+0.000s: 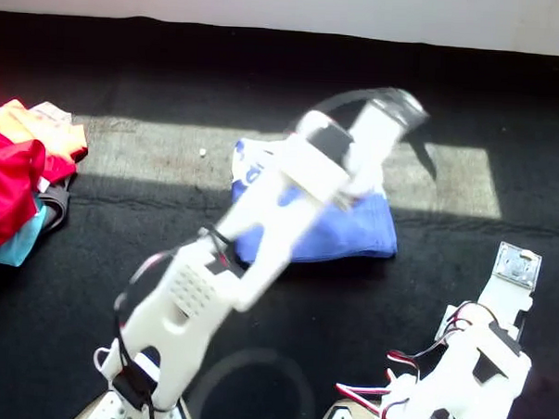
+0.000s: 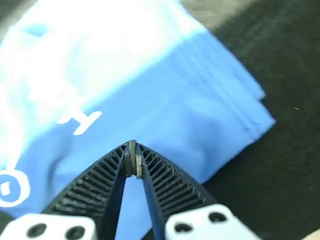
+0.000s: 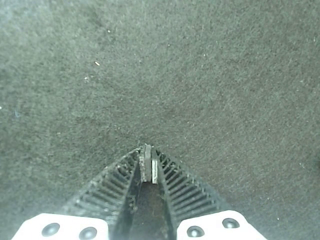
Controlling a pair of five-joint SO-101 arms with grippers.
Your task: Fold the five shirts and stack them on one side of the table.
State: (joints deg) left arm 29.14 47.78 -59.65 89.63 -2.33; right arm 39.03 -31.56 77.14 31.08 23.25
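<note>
A folded blue shirt (image 1: 343, 233) with white print lies at the middle of the black table, partly in a strip of sunlight. My left arm stretches from the front left across it, and the left gripper (image 1: 400, 111) hangs over the shirt's right part. In the left wrist view that gripper (image 2: 132, 161) is shut with its tips touching, holding nothing, just above the blue shirt (image 2: 150, 90). The right arm (image 1: 477, 367) sits folded at the front right. Its gripper (image 3: 148, 170) is shut and empty over bare black cloth.
A loose pile of shirts (image 1: 21, 180), red, orange and teal, lies at the table's left edge. A bright strip of sunlight (image 1: 152, 148) crosses the black table cover (image 1: 282, 358). A white wall runs along the back.
</note>
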